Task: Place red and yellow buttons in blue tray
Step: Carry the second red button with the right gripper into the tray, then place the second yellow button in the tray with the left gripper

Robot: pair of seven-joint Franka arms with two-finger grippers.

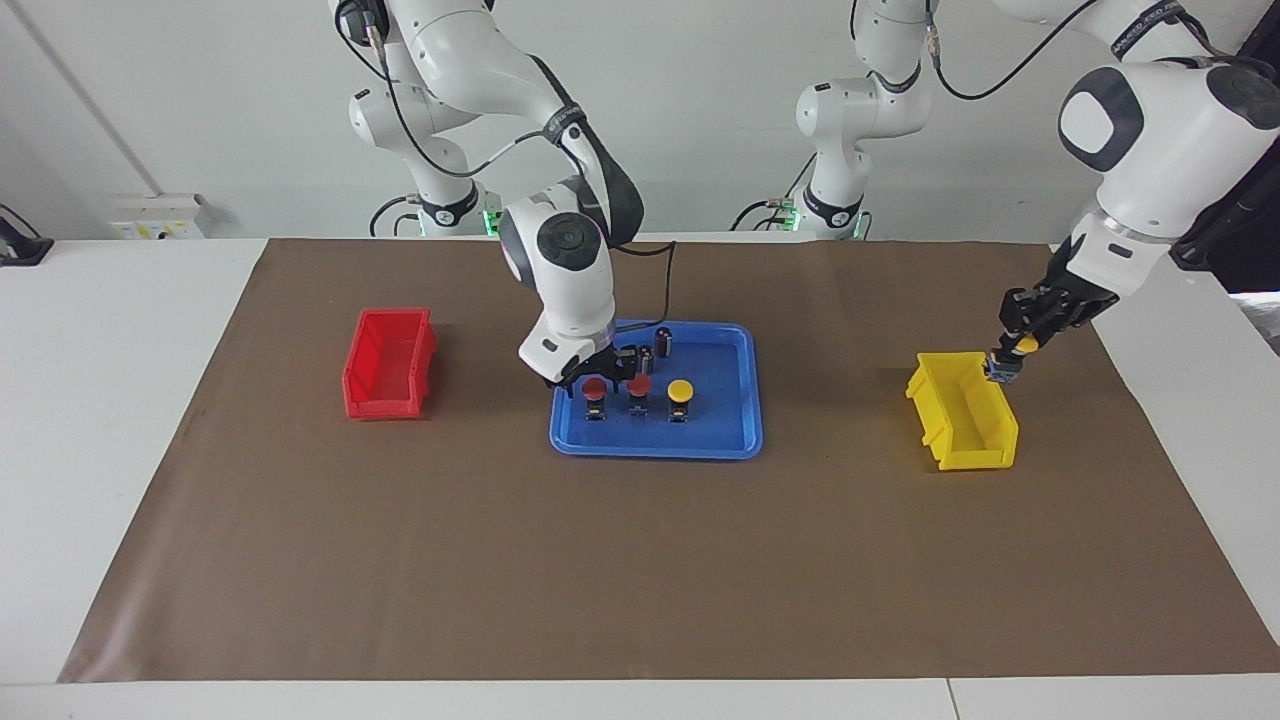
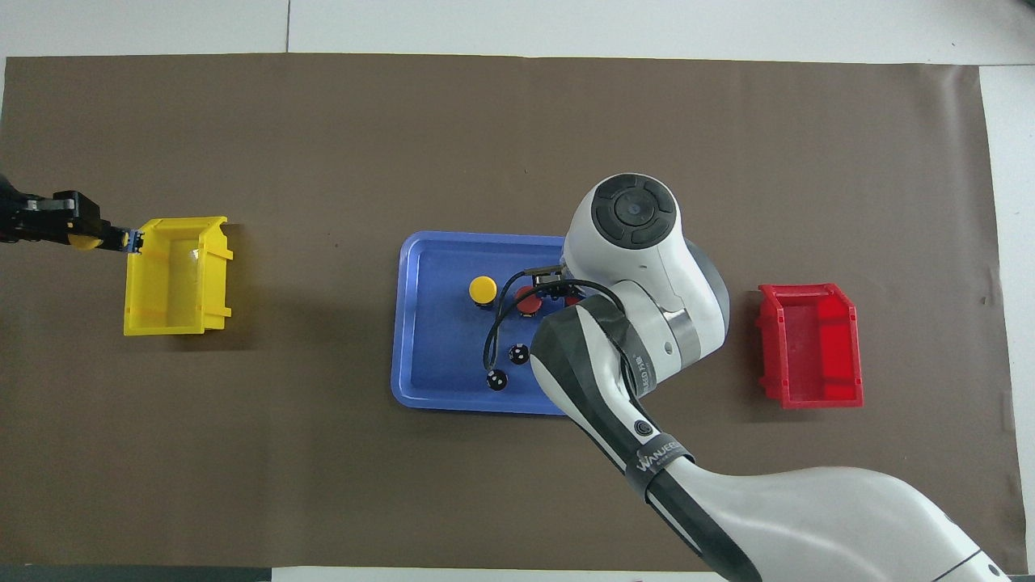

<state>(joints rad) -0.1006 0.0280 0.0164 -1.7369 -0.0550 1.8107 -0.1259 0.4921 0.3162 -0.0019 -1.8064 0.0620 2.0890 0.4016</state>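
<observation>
One yellow button (image 1: 1022,346) sits gripped in left gripper (image 1: 1008,362); right gripper (image 1: 600,372) unreadable.

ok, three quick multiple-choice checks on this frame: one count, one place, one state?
1. Red buttons standing in the blue tray: A none, B two, C four.
2. Left pincer is: A over the blue tray, B over the red buttons, C at the yellow bin rim.
3. Left pincer is: A shut on a yellow button, B open and empty, C shut on nothing.
Key: B, two red caps stand under the right pincer, which is over the tray; C, the left pincer hangs at the bin's corner; A, a yellow cap shows in its grip.
</observation>
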